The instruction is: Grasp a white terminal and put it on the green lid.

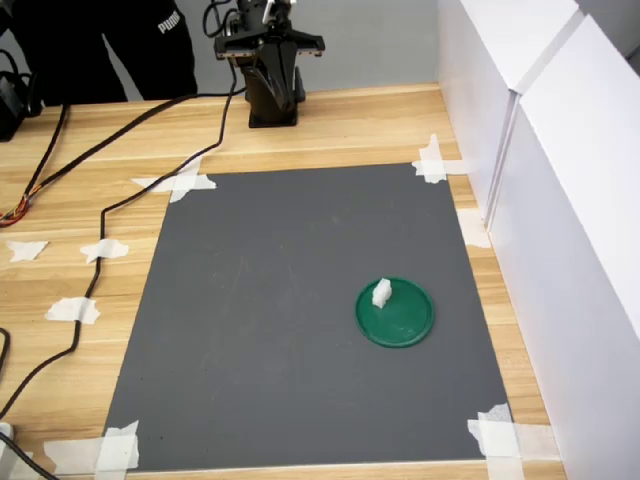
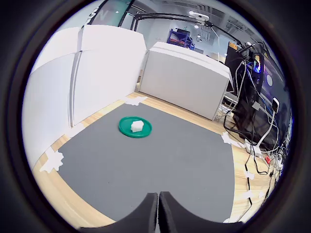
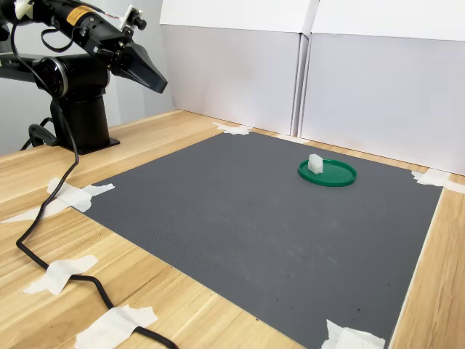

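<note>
At the far left of the second exterior view, the gripper (image 3: 158, 85) hangs raised above the wooden table (image 3: 145, 142), beside the arm's black base (image 3: 81, 120) and well clear of the grey mat (image 3: 269, 218); in the wrist view its fingers (image 2: 146, 213) press together with only a thin seam between them, clenched on nothing. A black cable (image 3: 51, 240) trails over the table past white tape pieces (image 3: 76, 195) at the mat's corner. Further right, near the mat's far right corner, the green lid (image 3: 338, 177) lies flat, and the white terminal (image 3: 315, 163) stands on it, seemingly upright, toward the rim on the second exterior view's left. White panels (image 3: 378, 87) wall the table's far edge.
</note>
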### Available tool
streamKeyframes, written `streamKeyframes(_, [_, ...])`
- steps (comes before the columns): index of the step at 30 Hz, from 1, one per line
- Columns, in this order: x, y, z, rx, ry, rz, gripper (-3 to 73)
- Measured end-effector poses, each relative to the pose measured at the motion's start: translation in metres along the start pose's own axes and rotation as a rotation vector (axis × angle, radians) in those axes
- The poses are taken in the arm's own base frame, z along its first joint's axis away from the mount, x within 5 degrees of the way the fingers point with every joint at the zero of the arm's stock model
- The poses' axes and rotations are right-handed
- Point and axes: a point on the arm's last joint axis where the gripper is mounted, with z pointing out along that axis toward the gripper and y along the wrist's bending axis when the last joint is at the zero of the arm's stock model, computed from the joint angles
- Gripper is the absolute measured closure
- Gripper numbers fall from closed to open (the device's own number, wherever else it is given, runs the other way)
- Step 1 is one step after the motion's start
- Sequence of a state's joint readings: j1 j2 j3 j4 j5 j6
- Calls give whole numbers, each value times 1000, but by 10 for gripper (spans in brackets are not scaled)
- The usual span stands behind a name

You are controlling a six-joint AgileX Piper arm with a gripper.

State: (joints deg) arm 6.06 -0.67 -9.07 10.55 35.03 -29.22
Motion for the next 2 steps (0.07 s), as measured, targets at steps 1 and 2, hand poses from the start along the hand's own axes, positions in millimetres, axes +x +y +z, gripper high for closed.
streamKeyframes(1, [0, -1, 0, 15, 5, 6, 711])
streamKeyframes(2, [0, -1, 0, 31, 10, 12, 711])
